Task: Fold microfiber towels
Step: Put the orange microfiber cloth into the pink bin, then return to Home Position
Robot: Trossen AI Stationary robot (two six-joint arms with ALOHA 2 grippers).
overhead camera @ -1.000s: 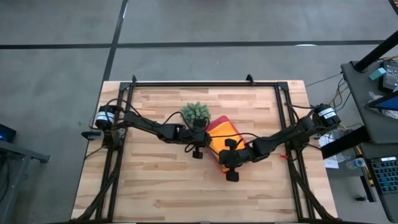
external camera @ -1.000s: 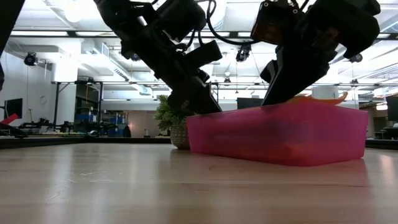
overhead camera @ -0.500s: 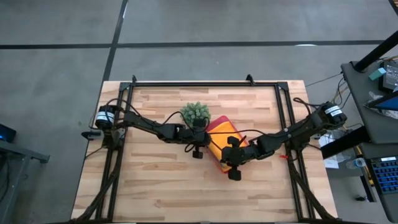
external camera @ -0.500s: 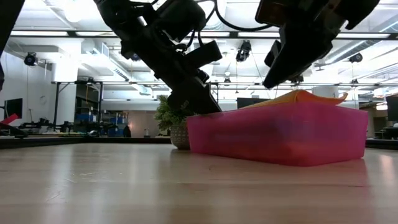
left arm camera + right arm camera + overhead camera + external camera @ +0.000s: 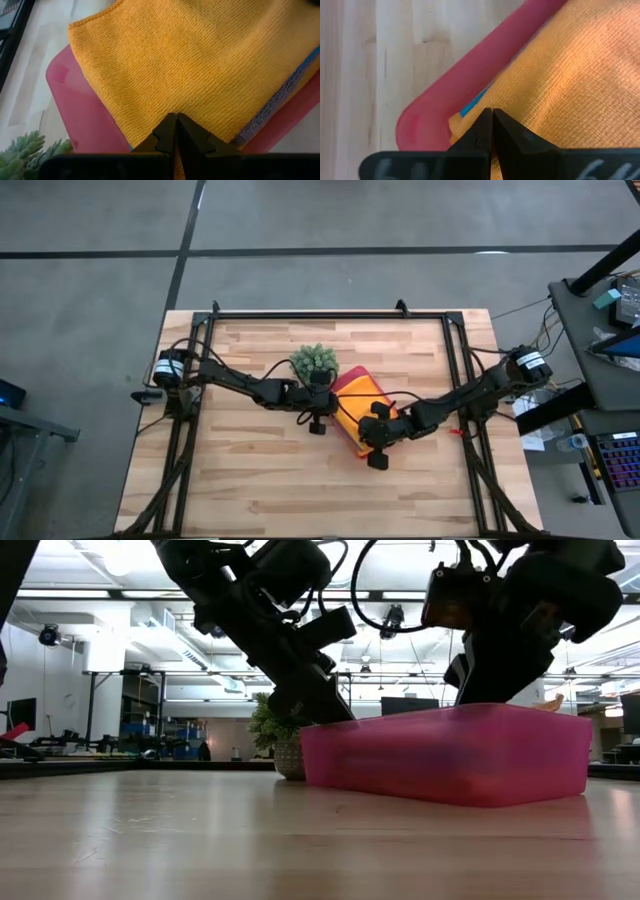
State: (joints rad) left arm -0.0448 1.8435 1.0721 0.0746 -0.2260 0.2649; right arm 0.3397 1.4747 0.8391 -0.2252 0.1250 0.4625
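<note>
Both arms (image 5: 320,402) (image 5: 378,442) bent low, fingers closed over orange towel (image 5: 190,65)

A pink tray (image 5: 349,383) sits mid-table (image 5: 250,470); a small spiky green plant (image 5: 314,361) stands just beside it.

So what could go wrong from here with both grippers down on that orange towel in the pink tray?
Both the left gripper and right gripper are shut on the orange towel. Lifting could drag up the towels beneath, whose edges peek out. A sideways pull might also shift the pink tray toward the plant.
</note>
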